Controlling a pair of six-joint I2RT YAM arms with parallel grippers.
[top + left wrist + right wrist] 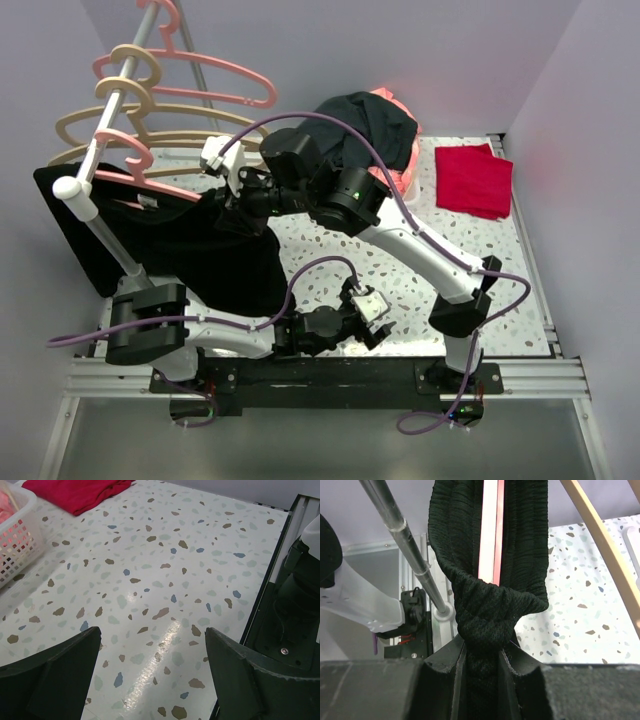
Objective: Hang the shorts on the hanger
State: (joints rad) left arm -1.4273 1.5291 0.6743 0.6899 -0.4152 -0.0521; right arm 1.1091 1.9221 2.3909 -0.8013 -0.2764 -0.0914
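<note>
While my right gripper (481,652) is pinching the black shorts (487,610) bunched over the pink hanger (489,525), I am judging them draped but needing release, and my left gripper (152,665) is hovering spread over the surface (150,555).

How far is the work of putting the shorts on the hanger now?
Done: the shorts are draped over an arm of the pink hanger. In hand: the right gripper is shut on a bunch of the black fabric just below that arm. Left: let go, and perhaps spread the fabric more evenly. The left gripper is open and holds nothing, low over the table.
</note>
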